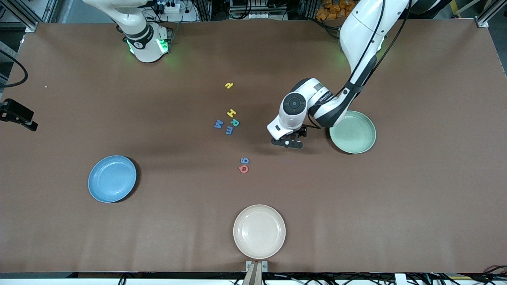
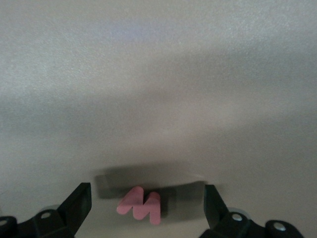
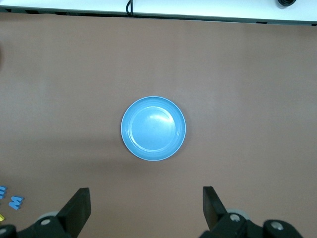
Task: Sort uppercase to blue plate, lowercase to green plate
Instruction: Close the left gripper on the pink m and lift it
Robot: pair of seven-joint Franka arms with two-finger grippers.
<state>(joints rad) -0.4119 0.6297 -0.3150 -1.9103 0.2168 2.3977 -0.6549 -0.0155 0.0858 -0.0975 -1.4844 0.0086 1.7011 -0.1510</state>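
The red w [image 2: 140, 204] lies flat on the brown table [image 1: 396, 206], between the spread fingers of the left gripper [image 2: 147, 206], touching neither; the jaws stand wide open, holding nothing. That gripper is low over the table just beside the green plate [image 1: 352, 132]. The right gripper [image 3: 146, 208], jaws equally wide and empty, waits high above the blue plate [image 3: 153, 128].

Robotics lab, brown-covered table [image 1: 396, 217], aluminium framing [image 1: 23, 16], cables and power strip [image 1: 170, 7] along the edge
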